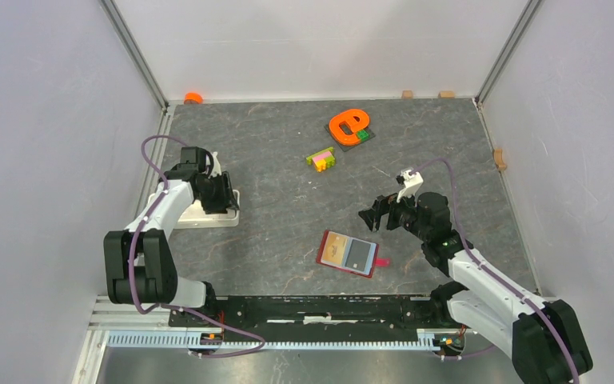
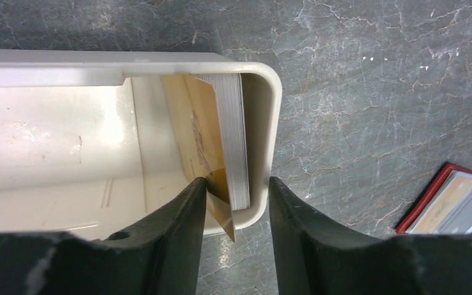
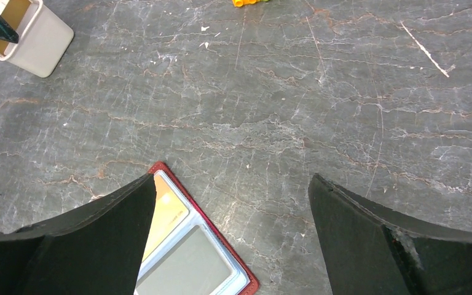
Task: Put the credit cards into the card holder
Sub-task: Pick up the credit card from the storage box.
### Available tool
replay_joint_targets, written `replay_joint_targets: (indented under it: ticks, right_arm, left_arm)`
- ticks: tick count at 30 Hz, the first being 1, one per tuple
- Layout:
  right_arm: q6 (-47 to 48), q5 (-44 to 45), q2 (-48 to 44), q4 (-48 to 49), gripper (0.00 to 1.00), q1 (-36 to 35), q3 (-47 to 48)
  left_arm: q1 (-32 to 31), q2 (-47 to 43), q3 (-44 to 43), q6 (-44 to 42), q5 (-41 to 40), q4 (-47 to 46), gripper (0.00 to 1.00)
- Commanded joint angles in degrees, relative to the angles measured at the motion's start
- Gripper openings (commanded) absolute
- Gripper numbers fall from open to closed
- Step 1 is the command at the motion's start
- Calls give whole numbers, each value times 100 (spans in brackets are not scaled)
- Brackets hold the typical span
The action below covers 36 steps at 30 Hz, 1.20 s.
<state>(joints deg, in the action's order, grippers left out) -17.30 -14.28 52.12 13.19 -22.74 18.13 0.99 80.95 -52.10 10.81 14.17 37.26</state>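
Note:
The dark red card holder (image 1: 348, 254) lies open on the table, a tan-orange card in its left pocket and a grey-blue pocket on the right. It also shows in the right wrist view (image 3: 184, 258) and the left wrist view (image 2: 455, 206). My left gripper (image 2: 236, 203) is open over the right end of the white tray (image 2: 264, 80). Its left finger touches a tan-orange card (image 2: 200, 135) leaning against an upright stack of cards (image 2: 233, 135); its right finger is outside the tray wall. My right gripper (image 3: 232, 184) is open and empty, just right of the holder.
An orange e-shaped toy (image 1: 348, 126) and a yellow-pink-green block (image 1: 320, 158) lie at the back. The white tray (image 1: 208, 212) sits at the left. Small wooden blocks (image 1: 499, 158) line the back and right edges. Walls close in the table.

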Motion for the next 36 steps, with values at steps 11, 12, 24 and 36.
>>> replay_joint_targets:
  ticks: [11, 12, 24, 36]
  right_arm:
    - [-45, -167, 78, 268, 99, 77, -35]
    - [-35, -183, 74, 271, 99, 72, -28]
    - [-52, 184, -260, -397, 93, 77, 86]
    - [-1152, 792, -1397, -3202, 87, 68, -162]
  left_arm:
    - [-106, -268, 8, -167, -139, 5, 24]
    - [-108, -297, 23, -165, -174, 9, 22]
    - [-113, -753, 68, -123, -719, 45, 2]
    - [-789, -2627, 105, 83, -1393, -324, 2]
